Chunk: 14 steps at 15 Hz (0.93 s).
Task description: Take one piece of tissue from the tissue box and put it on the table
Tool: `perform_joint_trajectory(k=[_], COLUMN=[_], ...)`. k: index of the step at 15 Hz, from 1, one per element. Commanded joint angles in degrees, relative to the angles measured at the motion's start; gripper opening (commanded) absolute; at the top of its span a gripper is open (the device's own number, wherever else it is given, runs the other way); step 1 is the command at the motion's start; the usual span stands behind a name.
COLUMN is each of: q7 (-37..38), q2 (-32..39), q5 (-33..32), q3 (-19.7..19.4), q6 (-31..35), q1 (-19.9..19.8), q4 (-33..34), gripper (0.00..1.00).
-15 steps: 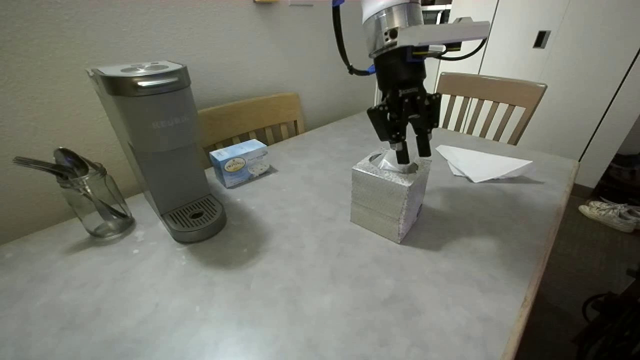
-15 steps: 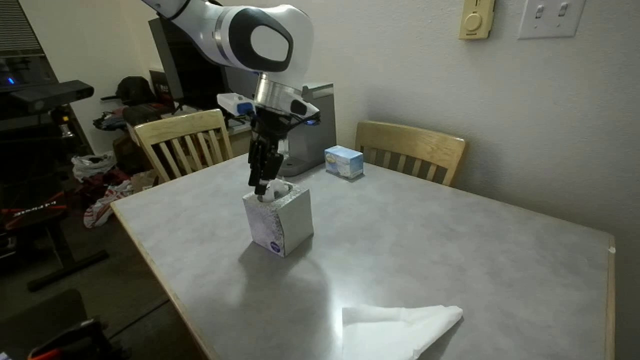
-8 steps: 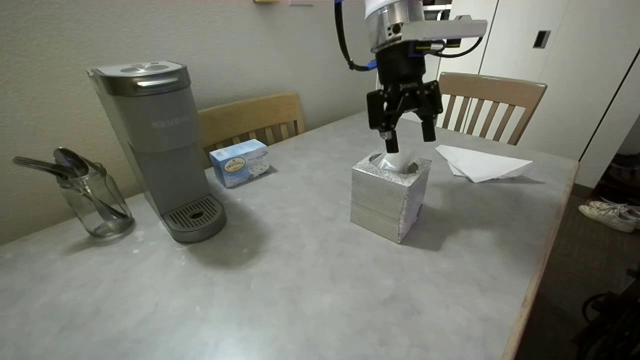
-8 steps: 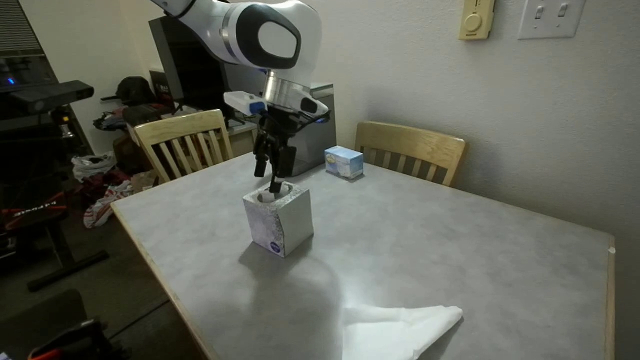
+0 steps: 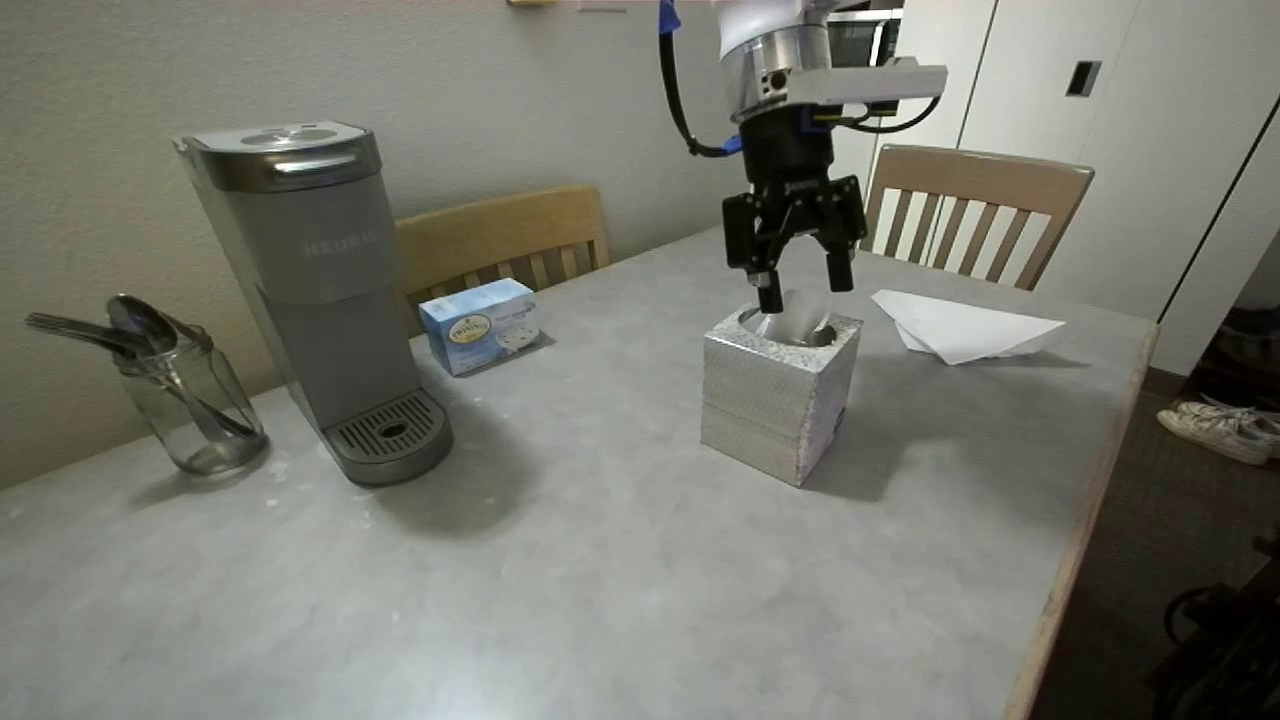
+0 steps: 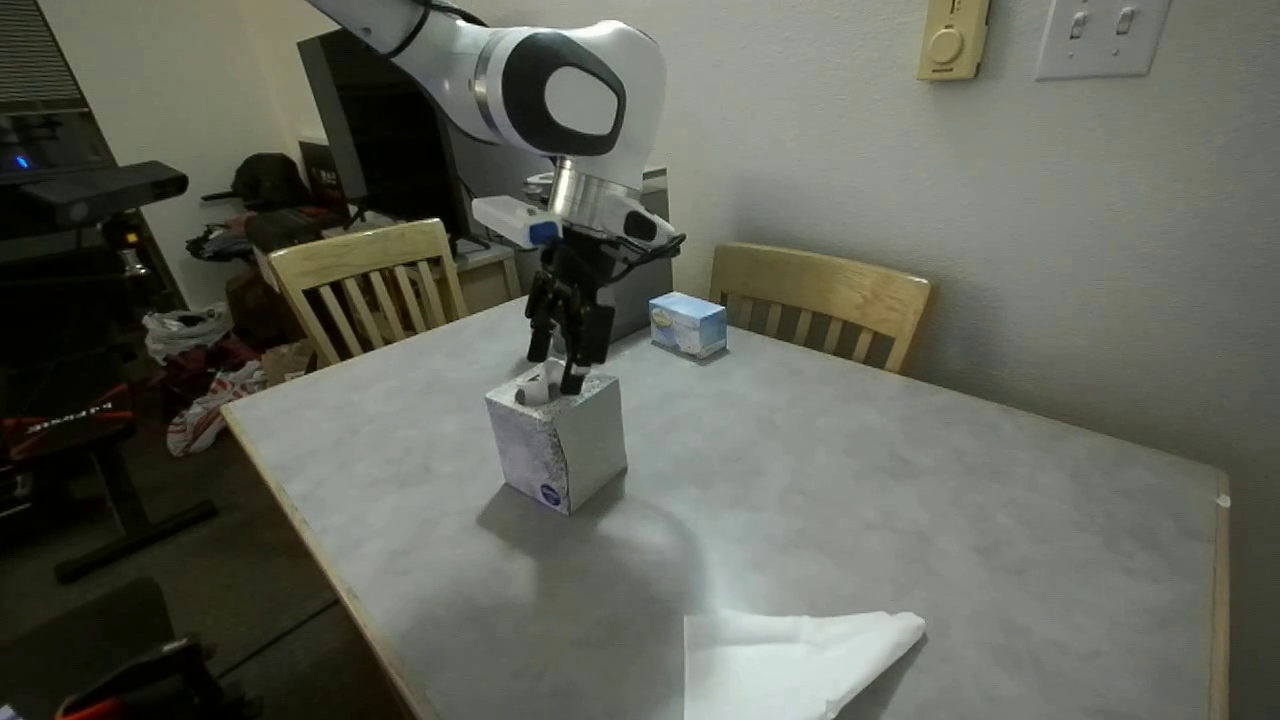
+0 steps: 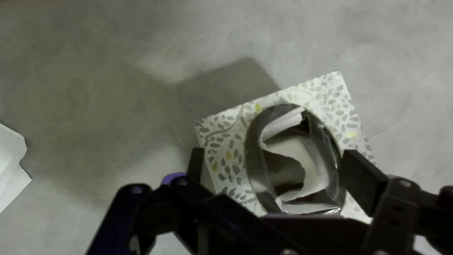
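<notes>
Black jaws parted, my tool (image 5: 805, 285) hangs over the tissue box (image 5: 758, 410); I see tissue (image 7: 315, 179) in its opening and a folded tissue (image 5: 965, 325) apart from it.

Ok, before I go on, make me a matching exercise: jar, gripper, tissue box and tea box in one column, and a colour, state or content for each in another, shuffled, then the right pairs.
Things:
1. jar
2. gripper
3. tissue box
4. tea box

Descriptions:
A. has white tissue inside
B. holds cutlery
C. mostly light blue
D. jaws apart

Right pairs: 1-B, 2-D, 3-A, 4-C
</notes>
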Motion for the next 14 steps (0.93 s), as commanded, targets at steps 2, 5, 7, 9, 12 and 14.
perform_joint_trajectory(k=[2, 5, 7, 9, 12, 14], q7=[-1.93, -2.05, -2.08, -2.11, -2.08, -2.11], q2=[2.43, 2.84, 2.66, 2.41, 1.97, 1.62], q5=[1.03, 1.03, 1.02, 1.03, 1.06, 1.08], q3=[0.72, 0.87, 0.89, 0.91, 0.94, 1.0], q6=[-0.85, -1.04, -1.18, -1.26, -1.31, -1.38], q1=[-0.82, -0.8, -0.8, -0.79, -0.76, -0.71], q4=[2.74, 2.9, 2.67, 2.49, 2.22, 1.97], gripper=[0.6, 0.39, 0.26, 0.13, 0.0, 0.0])
